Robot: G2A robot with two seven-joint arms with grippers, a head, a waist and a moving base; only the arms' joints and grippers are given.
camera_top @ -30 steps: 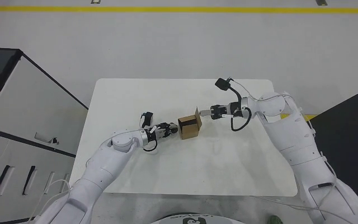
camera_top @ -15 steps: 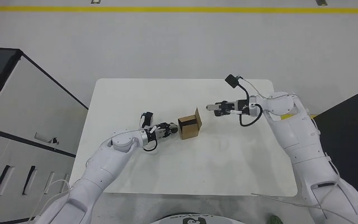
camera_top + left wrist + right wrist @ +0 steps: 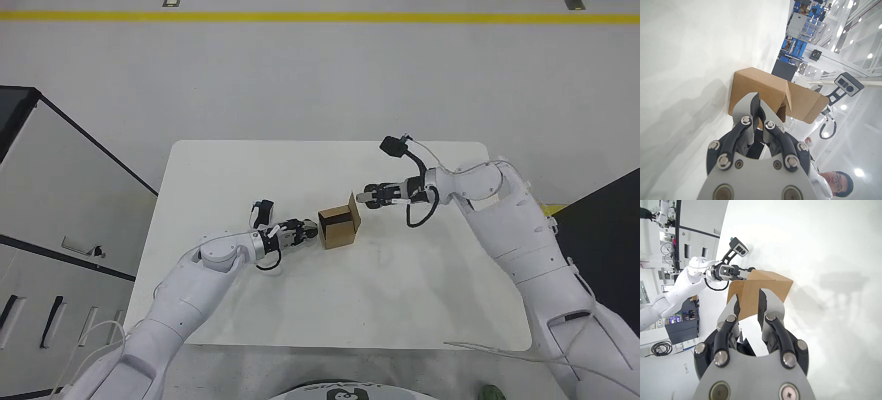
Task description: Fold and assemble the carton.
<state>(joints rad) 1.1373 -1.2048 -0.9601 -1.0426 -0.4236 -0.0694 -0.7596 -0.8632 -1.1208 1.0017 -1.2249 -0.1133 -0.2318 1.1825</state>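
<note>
carton (image 3: 338, 228): brown, near the middle of the white table (image 3: 420, 300), between the two grippers; top open, one flap (image 3: 353, 206) standing up on the right arm's side
carton state: body squared up, flaps not folded shut
left gripper (image 3: 308, 231): low at the carton's side wall on the left arm's side, tips at the cardboard
left claw: fingers (image 3: 745, 106) pressed together in the left wrist view, nothing seen between the pads
right gripper (image 3: 362, 197): at the raised flap, tips right by its upper edge
right claw: fingers (image 3: 770, 302) apart in the right wrist view, carton seen through the gap; contact with the flap, cannot tell
</note>
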